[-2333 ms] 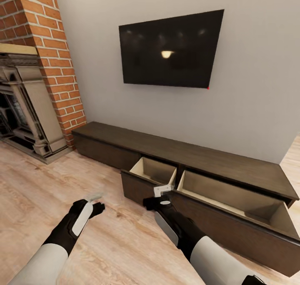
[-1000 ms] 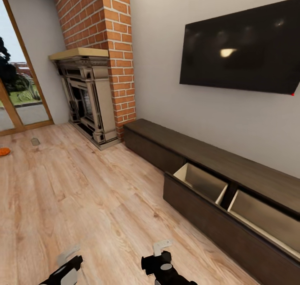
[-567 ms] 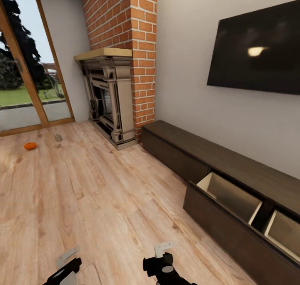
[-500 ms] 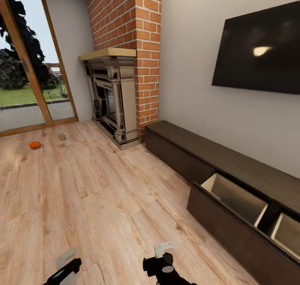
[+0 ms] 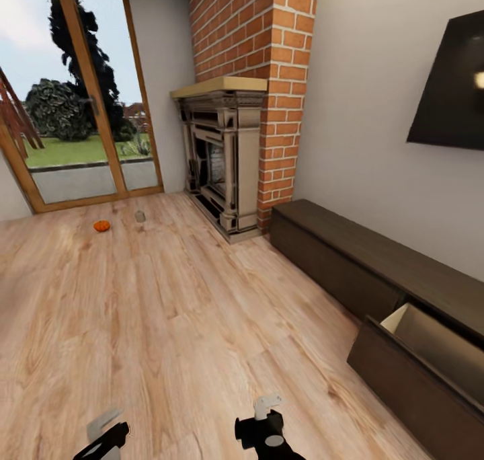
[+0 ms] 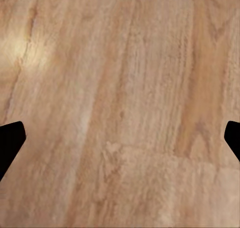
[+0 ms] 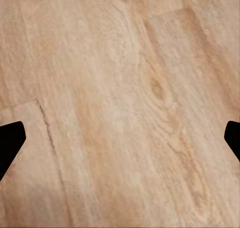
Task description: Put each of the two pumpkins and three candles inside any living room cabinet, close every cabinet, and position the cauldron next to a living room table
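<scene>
A small orange pumpkin [image 5: 101, 226] lies on the wooden floor far ahead, near the glass door. A squat grey-brown candle [image 5: 140, 216] stands just right of it. The long dark-brown cabinet [image 5: 349, 258] runs along the right wall, with one drawer [image 5: 430, 342] pulled out and its pale inside showing. My left gripper [image 5: 109, 429] and right gripper [image 5: 267, 407] hang low at the picture's lower edge, far from both objects. In the wrist views the left gripper [image 6: 120, 138] and the right gripper [image 7: 120, 138] are open over bare floorboards, holding nothing.
A stone-coloured fireplace [image 5: 222, 157] stands against a brick chimney [image 5: 269, 50] left of the cabinet. A dark TV [image 5: 454, 90] hangs on the right wall. A wood-framed glass door [image 5: 81, 110] fills the far left wall. Wooden floor [image 5: 175, 325] stretches between me and the pumpkin.
The camera has swung left, so the cabinet slid to the right and the glass door came into view. The pumpkin and candle shifted rightward in the picture. Both grippers stay open and low.
</scene>
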